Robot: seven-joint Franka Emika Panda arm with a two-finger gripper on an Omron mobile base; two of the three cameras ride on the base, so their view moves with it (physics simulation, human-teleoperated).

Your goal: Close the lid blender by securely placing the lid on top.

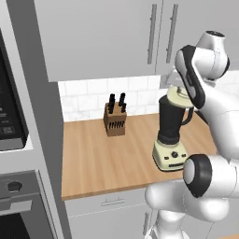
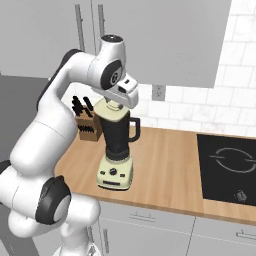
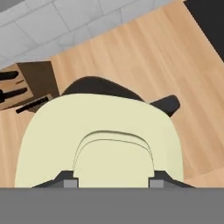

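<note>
The blender (image 1: 170,140) stands on the wooden counter (image 1: 107,158) close to its front edge, well in from the back wall, its cream boxy base (image 2: 116,175) carrying a black knob and small dark buttons on the front face. Above the base rises a dark jar (image 2: 118,134) that widens toward the top, with a looped handle (image 2: 135,129) on the side facing the black cooktop (image 2: 227,167). The lid (image 3: 103,140), a pale cream round cap with a raised centre knob, sits at the jar's rim, directly under the hand (image 2: 116,105); whether it is fully seated or just above the rim cannot be told. In the hand view the lid is seen from above, covering most of the dark jar mouth, and the two fingertips (image 3: 70,180) flank the raised knob at its sides, so the hand appears clenched around the knob. A wooden knife block (image 1: 114,120) with black handles stands toward the counter's back edge, near the tiled wall and apart from the blender.
</note>
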